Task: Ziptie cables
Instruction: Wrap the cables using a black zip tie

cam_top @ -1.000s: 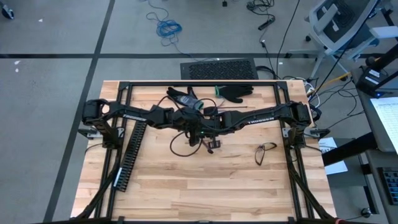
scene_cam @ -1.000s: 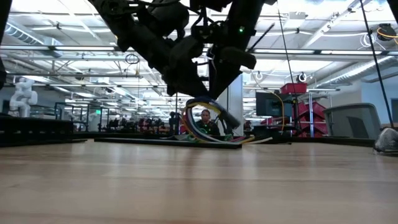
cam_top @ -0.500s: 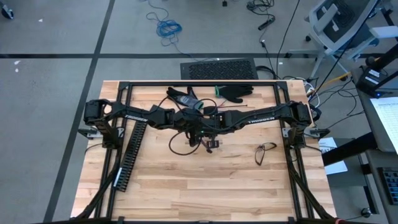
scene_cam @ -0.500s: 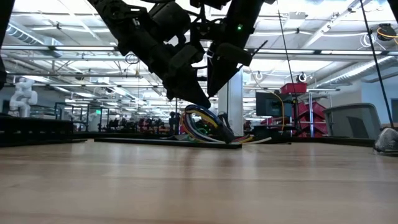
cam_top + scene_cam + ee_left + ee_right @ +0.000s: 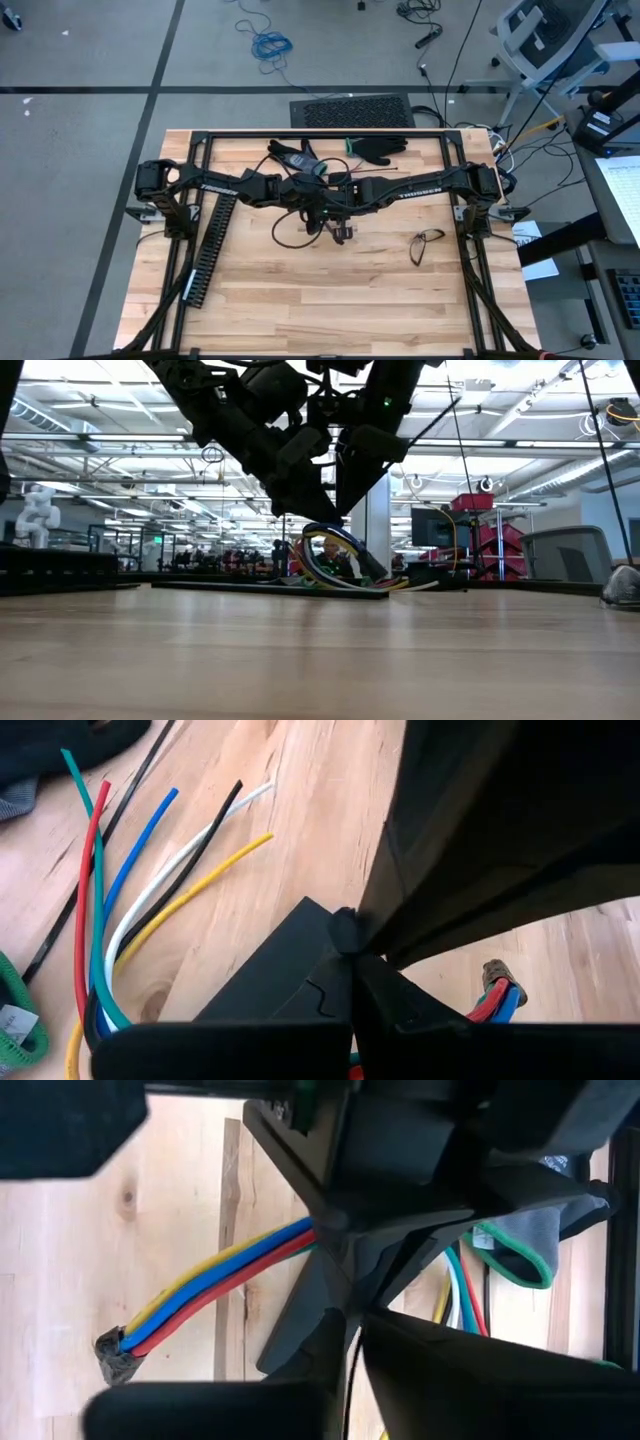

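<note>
Over the wooden table [image 5: 330, 300] both dark arms meet near its middle toward the far edge, where the left gripper [image 5: 312, 200] is pressed together above the cables [image 5: 335, 565], a coloured bundle arching just above the tabletop. The right gripper [image 5: 338, 212] crowds in against the left one, its fingers nearly together above the same bundle, though whether they truly pinch anything cannot be told. Around them lie the long black slotted duct [image 5: 210, 250], a black glove [image 5: 378, 148] and a pair of glasses [image 5: 427, 243]
</note>
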Controlling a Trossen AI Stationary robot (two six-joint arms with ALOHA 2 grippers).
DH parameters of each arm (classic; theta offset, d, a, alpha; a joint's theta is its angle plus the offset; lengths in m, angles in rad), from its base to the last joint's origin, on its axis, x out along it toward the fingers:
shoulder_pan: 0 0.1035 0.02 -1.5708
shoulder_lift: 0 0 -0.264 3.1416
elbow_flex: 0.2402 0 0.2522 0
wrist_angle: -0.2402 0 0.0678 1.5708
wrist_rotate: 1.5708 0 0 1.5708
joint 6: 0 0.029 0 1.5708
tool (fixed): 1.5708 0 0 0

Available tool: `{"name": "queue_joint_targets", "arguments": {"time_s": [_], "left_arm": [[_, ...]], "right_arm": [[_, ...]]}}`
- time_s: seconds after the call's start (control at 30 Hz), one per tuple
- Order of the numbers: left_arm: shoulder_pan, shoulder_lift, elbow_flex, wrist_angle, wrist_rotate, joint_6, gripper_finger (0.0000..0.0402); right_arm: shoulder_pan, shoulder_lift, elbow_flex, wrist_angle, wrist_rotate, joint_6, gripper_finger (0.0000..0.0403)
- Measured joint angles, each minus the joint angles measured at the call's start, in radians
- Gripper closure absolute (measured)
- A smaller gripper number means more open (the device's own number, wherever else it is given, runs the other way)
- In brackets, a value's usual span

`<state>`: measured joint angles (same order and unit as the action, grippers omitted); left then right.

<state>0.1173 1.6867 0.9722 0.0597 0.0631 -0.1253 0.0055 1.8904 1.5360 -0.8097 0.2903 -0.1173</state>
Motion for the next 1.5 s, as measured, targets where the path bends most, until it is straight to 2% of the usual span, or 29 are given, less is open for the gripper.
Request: {"name": "queue_joint_targets", "arguments": {"time_s": [0.1, 0.43, 0.83, 1.07, 1.5], "left_arm": [[0.000, 0.000, 0.000, -0.003, 0.007, -0.001, 0.0401], [0.001, -0.001, 0.005, -0.034, 0.040, -0.020, 0.0397], [0.022, 0.006, 0.003, -0.156, 0.042, 0.039, 0.0315], [0.024, 0.006, -0.001, -0.061, 0.041, 0.038, 0.0311], [0.031, -0.031, 0.013, -0.053, 0.013, 0.033, 0.0310]], "right_arm": [[0.000, 0.000, 0.000, 0.004, 0.000, 0.000, 0.0398], [0.001, 0.002, 0.000, -0.021, 0.012, 0.044, 0.0402], [0.000, -0.001, -0.002, -0.033, 0.021, 0.083, 0.0403], [-0.006, -0.007, -0.001, -0.012, 0.034, 0.090, 0.0403], [-0.021, -0.012, 0.004, 0.022, -0.025, 0.084, 0.0403]]}}
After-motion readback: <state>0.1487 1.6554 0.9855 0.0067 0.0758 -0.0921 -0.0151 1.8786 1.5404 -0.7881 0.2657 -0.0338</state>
